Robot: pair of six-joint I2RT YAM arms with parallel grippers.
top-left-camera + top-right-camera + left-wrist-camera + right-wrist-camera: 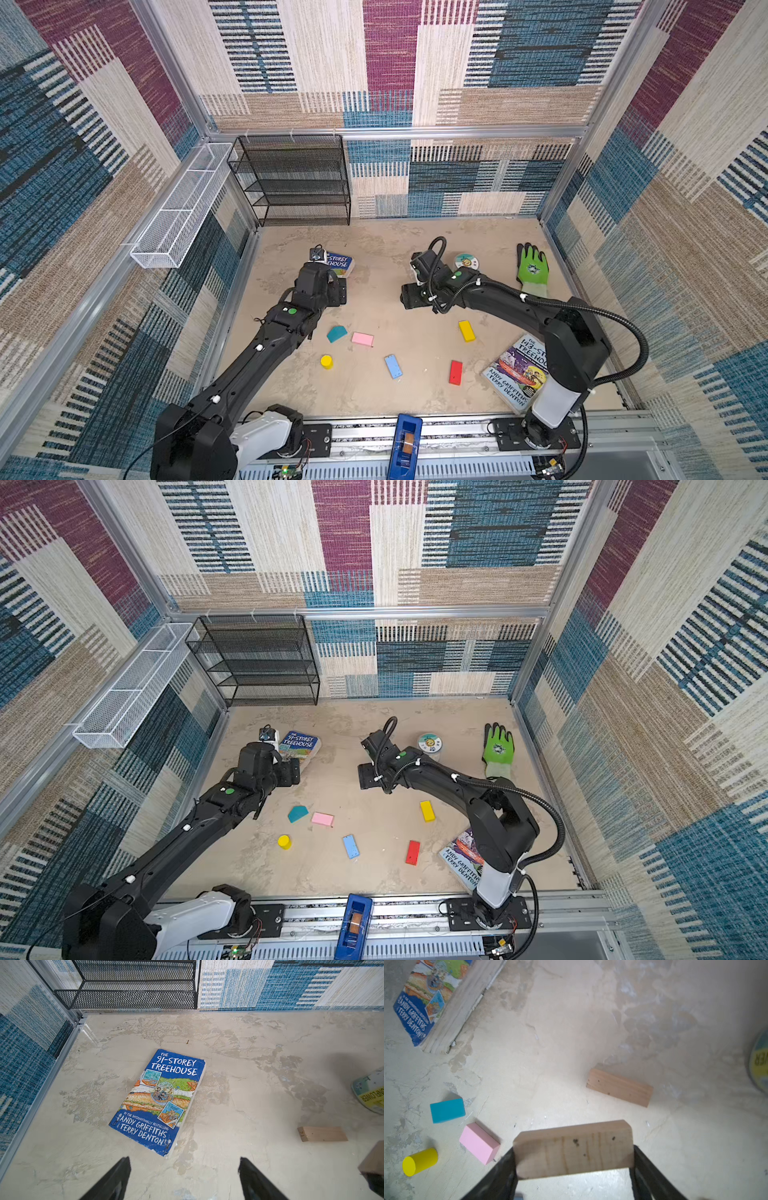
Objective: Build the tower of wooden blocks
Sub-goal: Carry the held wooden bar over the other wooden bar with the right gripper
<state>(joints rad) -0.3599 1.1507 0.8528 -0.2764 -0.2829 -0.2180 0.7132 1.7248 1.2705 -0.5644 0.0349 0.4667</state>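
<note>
Fingers (pixel 505 1167) of the right gripper (pixel 573 1149) are clamped on the two ends of a plain wood slab (pixel 571 1142). A second plain wood slab (pixel 619 1087) lies flat nearby on the mottled beige tabletop (pixel 374 257). A teal house-shaped piece (pixel 336 333), pink slab (pixel 362 338), yellow cylinder (pixel 326 361), light blue slab (pixel 393 366), red slab (pixel 456 372) and yellow slab (pixel 466 331) are scattered singly. The left gripper (pixel 184 1162) is held spread and empty near a blue paperback book (pixel 160 1101).

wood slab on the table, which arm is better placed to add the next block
Probably right: right tool holds the other slab close to the lying slab; left tool, open, faces the book.
</note>
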